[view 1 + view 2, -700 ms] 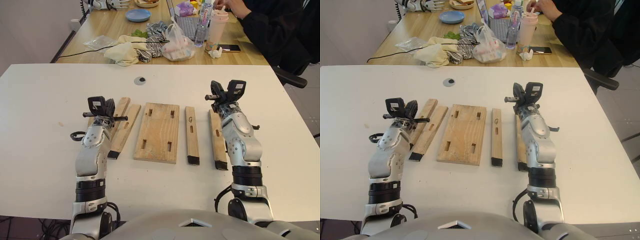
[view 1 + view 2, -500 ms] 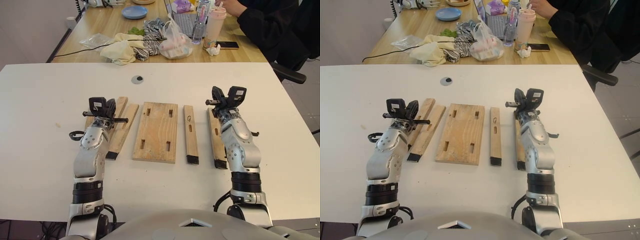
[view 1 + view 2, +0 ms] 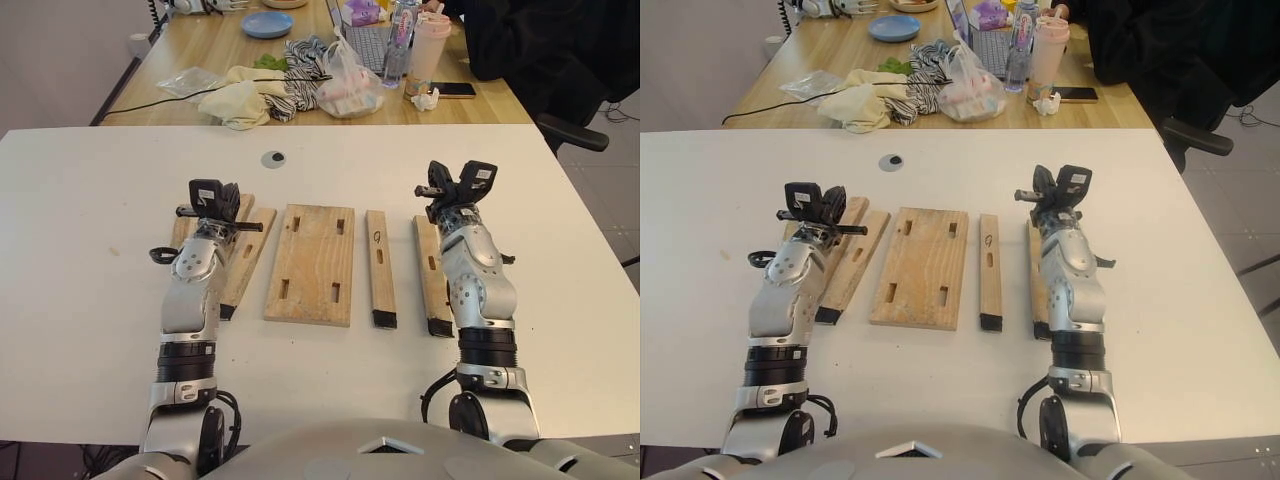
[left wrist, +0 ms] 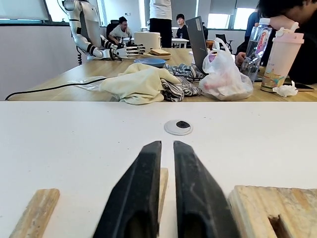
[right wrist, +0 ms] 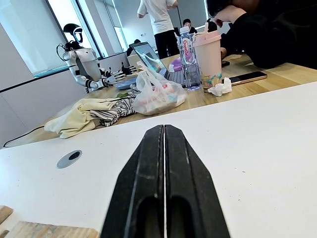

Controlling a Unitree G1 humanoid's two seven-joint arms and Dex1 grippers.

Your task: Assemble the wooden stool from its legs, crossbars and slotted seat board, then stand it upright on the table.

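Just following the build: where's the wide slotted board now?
The slotted seat board lies flat in the middle of the white table in the eye views, between two wooden strips on the robot's left and two slotted strips on its right.

Outer left leg [image 3: 181,233] mostly under left arm [image 3: 190,290]; outer right leg [image 3: 425,245] half hidden by right arm [image 3: 475,285].

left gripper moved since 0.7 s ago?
Yes: the left gripper has gone forward and slightly toward the seat board, now above the legs.
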